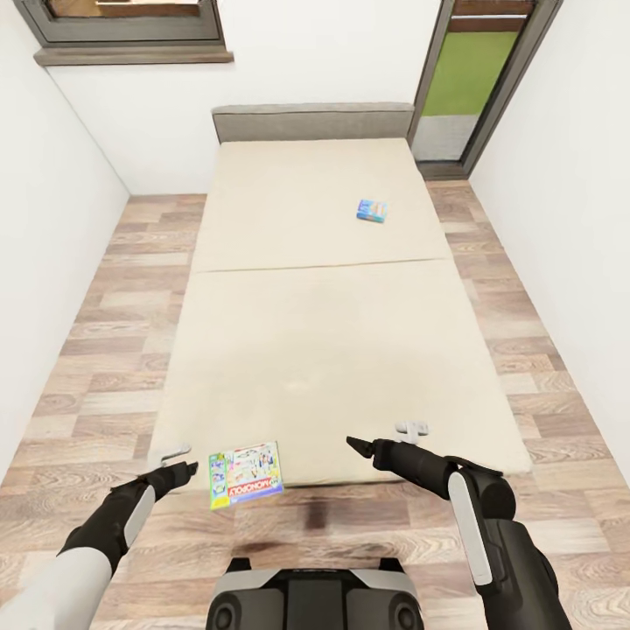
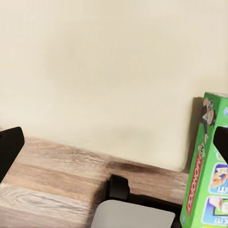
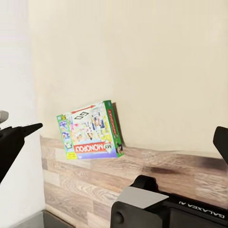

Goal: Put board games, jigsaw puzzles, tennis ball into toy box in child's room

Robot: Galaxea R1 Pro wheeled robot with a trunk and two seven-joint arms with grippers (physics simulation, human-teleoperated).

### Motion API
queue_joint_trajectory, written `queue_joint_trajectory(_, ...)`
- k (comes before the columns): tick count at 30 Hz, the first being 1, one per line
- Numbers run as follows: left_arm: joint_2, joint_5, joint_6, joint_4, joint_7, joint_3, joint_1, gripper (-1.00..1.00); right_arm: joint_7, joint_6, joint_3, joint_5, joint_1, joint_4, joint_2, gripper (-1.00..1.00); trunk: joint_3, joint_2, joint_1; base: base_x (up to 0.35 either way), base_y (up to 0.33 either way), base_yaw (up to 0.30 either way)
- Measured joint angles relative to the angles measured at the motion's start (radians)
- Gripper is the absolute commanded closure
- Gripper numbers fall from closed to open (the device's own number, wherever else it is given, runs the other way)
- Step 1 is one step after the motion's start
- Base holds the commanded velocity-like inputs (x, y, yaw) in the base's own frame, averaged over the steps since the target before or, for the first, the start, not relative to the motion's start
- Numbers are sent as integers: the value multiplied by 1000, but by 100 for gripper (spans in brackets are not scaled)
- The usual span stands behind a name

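Grabbing the green-edged board game (image 1: 246,473) is the job right now, I'd say. It sits bottom centre of the head view, on the foot edge of the bed (image 1: 315,350), partly overhanging the floor (image 1: 105,350). Left gripper (image 1: 178,464) hovers just beside it, fingers spread, nothing held. Right gripper (image 1: 387,440) is spread and bare too. I'd pinch the overhanging edge. The small blue game (image 1: 373,211) waits upper right; that's 2 to fetch.
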Motion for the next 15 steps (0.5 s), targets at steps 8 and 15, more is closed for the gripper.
queue_joint_trajectory(8, -18, -14, -24, 17, 52, -3, 0, -100, 0, 0, 0, 0, 0, 0, 0, -100, 13, 0, 0, 0, 0, 0)
queue_joint_trajectory(15, -22, -15, -45, 20, 57, -4, 0, -100, 0, 0, 0, 0, 0, 0, 0, -100, 24, 0, 0, 0, 0, 0)
